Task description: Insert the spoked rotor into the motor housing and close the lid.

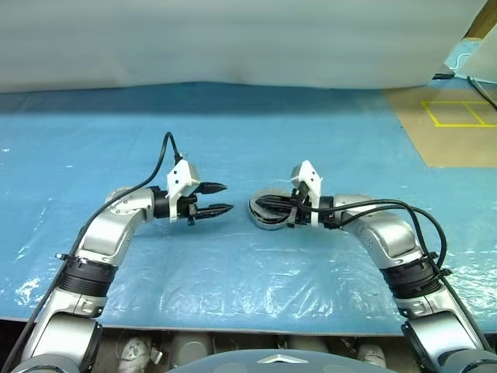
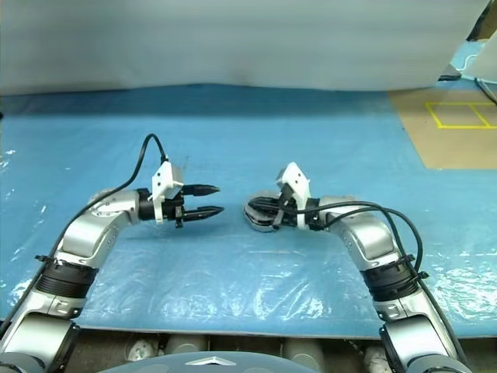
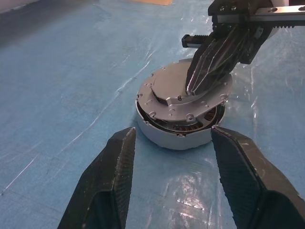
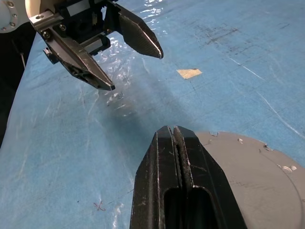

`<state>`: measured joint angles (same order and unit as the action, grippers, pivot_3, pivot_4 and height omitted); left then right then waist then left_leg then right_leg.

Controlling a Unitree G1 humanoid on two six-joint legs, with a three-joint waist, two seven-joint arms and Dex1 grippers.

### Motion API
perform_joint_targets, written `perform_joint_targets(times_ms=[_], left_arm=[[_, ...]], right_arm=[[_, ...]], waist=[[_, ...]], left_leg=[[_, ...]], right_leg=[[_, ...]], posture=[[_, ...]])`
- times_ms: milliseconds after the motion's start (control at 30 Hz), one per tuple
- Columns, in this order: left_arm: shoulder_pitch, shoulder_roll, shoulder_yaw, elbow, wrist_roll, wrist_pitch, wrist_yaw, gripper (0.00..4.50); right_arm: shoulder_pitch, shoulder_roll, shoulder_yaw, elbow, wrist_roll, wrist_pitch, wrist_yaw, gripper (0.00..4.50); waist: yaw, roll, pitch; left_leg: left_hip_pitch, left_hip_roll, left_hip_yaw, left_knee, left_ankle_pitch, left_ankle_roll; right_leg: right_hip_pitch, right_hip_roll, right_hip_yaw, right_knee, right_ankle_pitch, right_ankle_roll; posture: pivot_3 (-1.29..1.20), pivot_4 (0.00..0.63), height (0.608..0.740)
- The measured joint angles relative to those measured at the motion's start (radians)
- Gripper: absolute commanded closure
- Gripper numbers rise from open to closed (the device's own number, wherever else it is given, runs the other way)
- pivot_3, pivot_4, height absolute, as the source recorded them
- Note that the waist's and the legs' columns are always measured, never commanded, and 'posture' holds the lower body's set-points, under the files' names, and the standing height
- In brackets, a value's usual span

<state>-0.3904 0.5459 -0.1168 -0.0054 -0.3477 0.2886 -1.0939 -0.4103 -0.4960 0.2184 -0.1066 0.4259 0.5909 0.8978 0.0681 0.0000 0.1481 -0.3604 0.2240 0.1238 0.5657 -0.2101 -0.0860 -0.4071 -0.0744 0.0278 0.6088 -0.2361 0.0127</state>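
Observation:
The motor housing (image 3: 167, 136), a shallow silver can, sits on the blue table between my two grippers. Copper windings show through a gap under its top. The lid (image 3: 167, 95), a grey disc with its raised centre up, lies slightly askew on the housing. My right gripper (image 1: 258, 206) is shut, and its closed fingers (image 3: 209, 71) rest on top of the lid (image 4: 257, 176). My left gripper (image 1: 227, 197) hovers a short way to the left of the housing, pointing at it, open and empty. The spoked rotor is hidden.
A blue sheet under clear plastic (image 1: 248, 280) covers the table, whose front edge is near me. A white cloth (image 1: 233, 39) rises at the back. A brown surface with yellow tape lines (image 1: 458, 116) lies at the far right. A small tan scrap (image 4: 189, 73) lies on the sheet.

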Motion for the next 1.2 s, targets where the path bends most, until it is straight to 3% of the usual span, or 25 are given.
perform_joint_targets(times_ms=[500, 600, 800, 1200], left_arm=[[0.000, -0.018, -0.010, -0.005, 0.012, -0.005, 0.008, 1.84], [-0.001, -0.018, -0.010, -0.006, 0.012, -0.005, 0.008, 1.84], [-0.001, -0.019, -0.011, -0.006, 0.013, -0.004, 0.008, 1.84], [-0.007, -0.028, -0.022, -0.005, 0.016, -0.004, 0.012, 1.84]], right_arm=[[0.062, 0.089, 0.020, 0.067, -0.126, -0.161, -0.087, 4.49], [0.074, 0.099, 0.008, 0.070, -0.127, -0.190, -0.084, 3.93], [0.048, 0.098, -0.054, 0.047, -0.067, -0.139, -0.070, 2.00], [0.011, 0.028, -0.061, 0.013, -0.092, -0.100, -0.052, 2.00]], waist=[[0.000, -0.001, 0.000], [0.000, -0.001, 0.000], [0.000, -0.001, 0.000], [0.001, -0.001, 0.000]], left_leg=[[0.002, 0.000, 0.000, 0.000, 0.000, 0.000], [0.006, 0.000, 0.001, 0.000, 0.000, 0.000], [0.006, 0.000, 0.001, 0.001, 0.000, 0.000], [0.005, 0.000, 0.001, -0.002, 0.000, 0.000]], right_leg=[[0.003, 0.000, 0.000, 0.001, 0.000, 0.000], [0.005, 0.000, 0.001, 0.001, -0.001, -0.001], [0.004, 0.000, 0.001, 0.000, 0.000, 0.000], [0.004, 0.000, 0.000, 0.000, 0.000, 0.000]], posture=[[0.00, 0.150, 0.740], [0.00, 0.150, 0.740], [0.00, 0.150, 0.740], [0.00, 0.150, 0.740]])
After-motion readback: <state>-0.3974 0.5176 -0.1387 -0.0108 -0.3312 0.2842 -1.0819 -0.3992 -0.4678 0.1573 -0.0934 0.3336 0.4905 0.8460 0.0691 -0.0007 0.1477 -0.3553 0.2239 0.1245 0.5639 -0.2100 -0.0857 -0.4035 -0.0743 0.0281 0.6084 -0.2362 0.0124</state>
